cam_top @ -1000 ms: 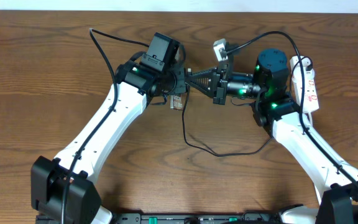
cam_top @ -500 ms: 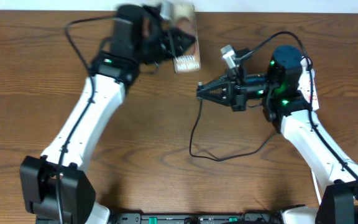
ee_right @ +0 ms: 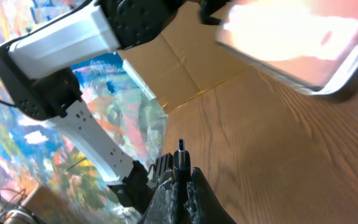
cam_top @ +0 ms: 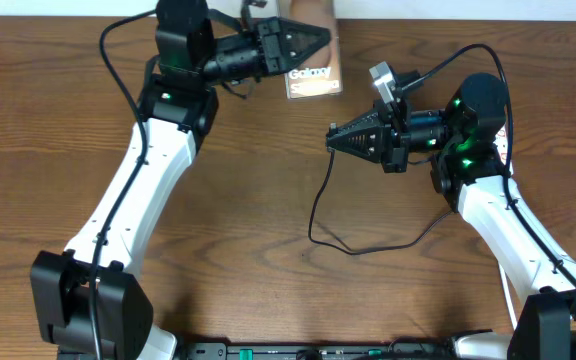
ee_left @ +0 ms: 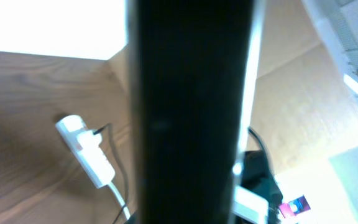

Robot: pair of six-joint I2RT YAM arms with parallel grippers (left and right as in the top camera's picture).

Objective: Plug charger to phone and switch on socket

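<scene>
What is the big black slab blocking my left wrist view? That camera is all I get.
Observer: It is the phone, gripped in the left end effector. Overhead shows its Galaxy lettering, up by the table's far edge.
Operator: And where is the charger?
Observer: Its connector tip pokes out between the shut fingers of the right end effector, as the right wrist view shows.
Operator: Plugged in yet?
Observer: No. Overhead, bare table shows between the tip and the phone, so they are apart.
</scene>
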